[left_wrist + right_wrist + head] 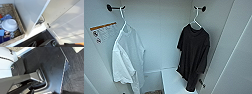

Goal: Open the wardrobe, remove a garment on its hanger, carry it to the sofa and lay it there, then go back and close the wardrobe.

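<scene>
Doors of the wardrobe stand open. We see the garment on its hanger. We cannot tell either tool's state.

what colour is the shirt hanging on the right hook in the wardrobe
Black, plain. The garment shows best in the head view, on a white hanger.

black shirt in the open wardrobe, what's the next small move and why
Probably raise an arm toward the hanger that carries the black shirt. The wardrobe already stands open, and the shirt hangs untouched from the black hook on its right wall, with nothing in front of it.
</scene>
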Controlling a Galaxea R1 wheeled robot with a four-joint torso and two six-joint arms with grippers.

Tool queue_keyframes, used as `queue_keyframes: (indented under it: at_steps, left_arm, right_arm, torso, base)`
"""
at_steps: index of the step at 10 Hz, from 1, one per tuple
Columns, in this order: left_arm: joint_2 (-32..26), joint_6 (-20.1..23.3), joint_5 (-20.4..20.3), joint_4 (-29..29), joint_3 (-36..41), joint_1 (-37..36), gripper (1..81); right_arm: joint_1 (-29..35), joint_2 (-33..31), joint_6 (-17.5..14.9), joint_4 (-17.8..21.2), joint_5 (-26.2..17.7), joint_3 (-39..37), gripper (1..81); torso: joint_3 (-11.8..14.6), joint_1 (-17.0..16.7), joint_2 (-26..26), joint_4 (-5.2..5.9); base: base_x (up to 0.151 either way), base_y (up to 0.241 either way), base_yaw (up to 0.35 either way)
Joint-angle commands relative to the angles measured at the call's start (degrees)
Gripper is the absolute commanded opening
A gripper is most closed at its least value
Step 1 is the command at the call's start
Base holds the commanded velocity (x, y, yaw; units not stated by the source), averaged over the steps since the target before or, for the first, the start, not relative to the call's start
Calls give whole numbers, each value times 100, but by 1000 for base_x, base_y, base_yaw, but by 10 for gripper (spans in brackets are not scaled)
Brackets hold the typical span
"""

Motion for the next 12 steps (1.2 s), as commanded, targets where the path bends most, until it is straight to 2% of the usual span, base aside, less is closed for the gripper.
queue_keyframes:
  at_steps: [1, 4, 9, 12]
  left_arm:
    - [5, -116, 729, 8, 295, -1446, 811]
    - [67, -196, 1179, -80, 567, -2184, 811]
    - [-680, -785, 1205, -80, 1956, -2827, 811]
    - [-926, -1110, 1205, -80, 2264, -3310, 811]
  right_arm:
    - [200, -18, -6, 38, -260, -2, 811]
    - [164, 17, -24, 29, -278, -2, 811]
    - [147, 35, -24, 29, -278, -46, 811]
    - [138, 52, -94, 46, -295, -63, 811]
  torso:
    - [0, 0, 0, 0]
    - [0, 5, 4, 0]
    - [-5, 11, 9, 0]
    - [-6, 11, 9, 0]
  base:
    - [0, 0, 0]
    - [0, 0, 0]
    - [0, 0, 0]
    - [0, 0, 0]
